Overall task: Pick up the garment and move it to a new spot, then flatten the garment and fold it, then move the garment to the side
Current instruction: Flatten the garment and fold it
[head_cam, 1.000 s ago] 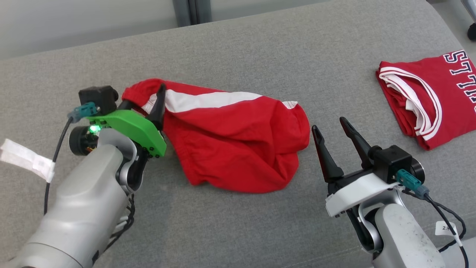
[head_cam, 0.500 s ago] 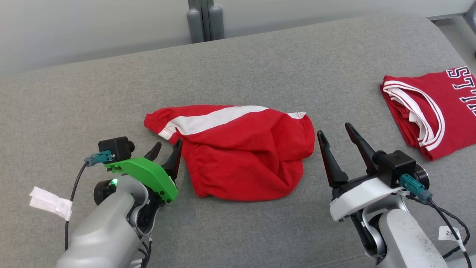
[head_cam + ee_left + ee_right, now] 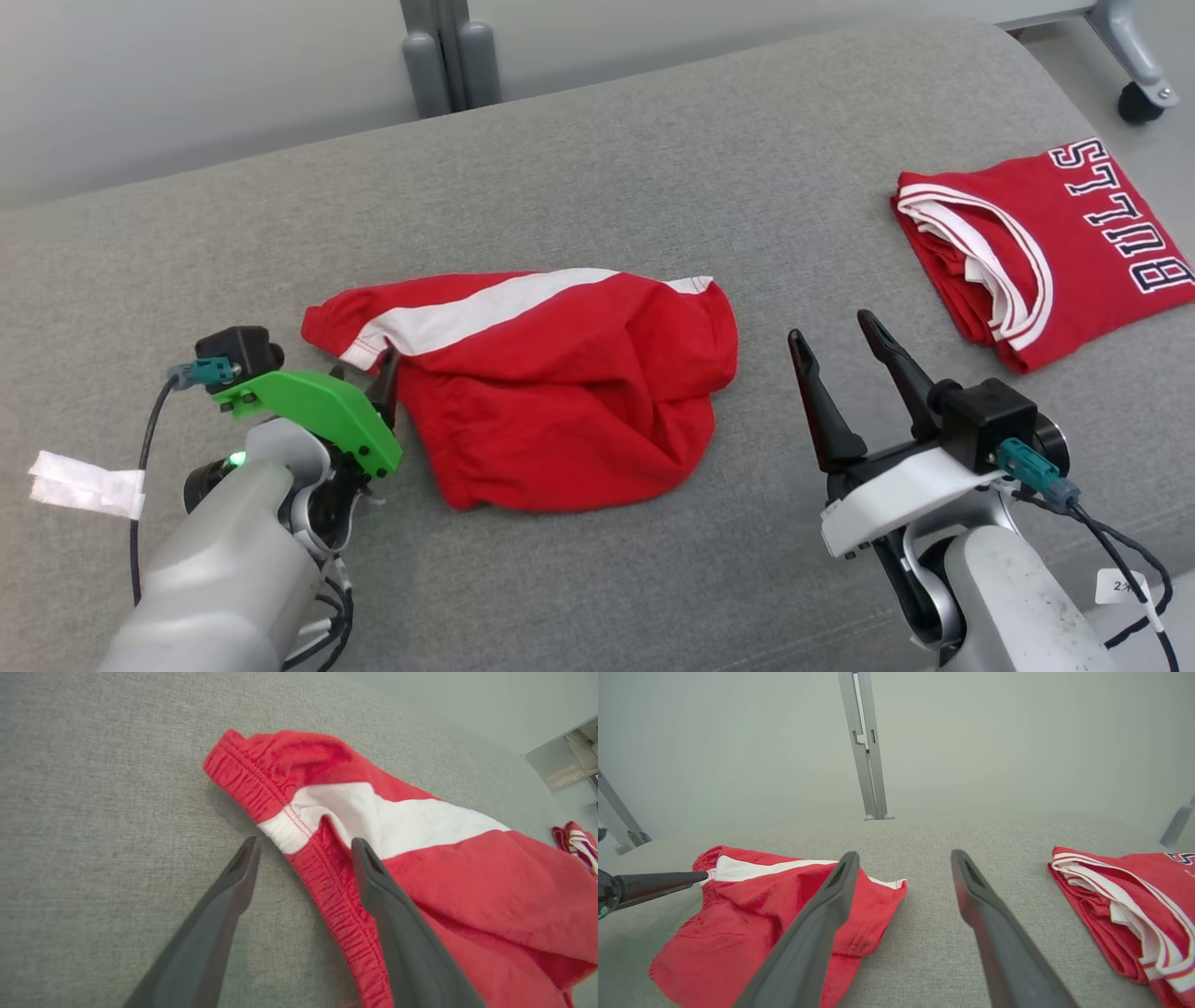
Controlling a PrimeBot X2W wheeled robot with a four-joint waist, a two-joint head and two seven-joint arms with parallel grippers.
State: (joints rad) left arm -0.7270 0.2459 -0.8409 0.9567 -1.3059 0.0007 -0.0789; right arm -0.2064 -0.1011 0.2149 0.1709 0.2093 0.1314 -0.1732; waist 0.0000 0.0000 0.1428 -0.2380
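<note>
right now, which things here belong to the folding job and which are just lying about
Job in hand:
red shorts, white stripe, crumpled
left gripper, open at their waistband
right gripper, open

Lying about:
folded red Bulls jersey
white tag

Shorts (image 3: pixel 560 411) noted red, broad white side stripe. Folded jersey (image 3: pixel 1074 243) red, white-trimmed, dark lettering outlined white. Padded surface (image 3: pixel 653 168) grey, woven. Left end effector (image 3: pixel 304 841) mounted in green, right end effector (image 3: pixel 829 327) in white; fingers (image 3: pixel 819 403) dark.
</note>
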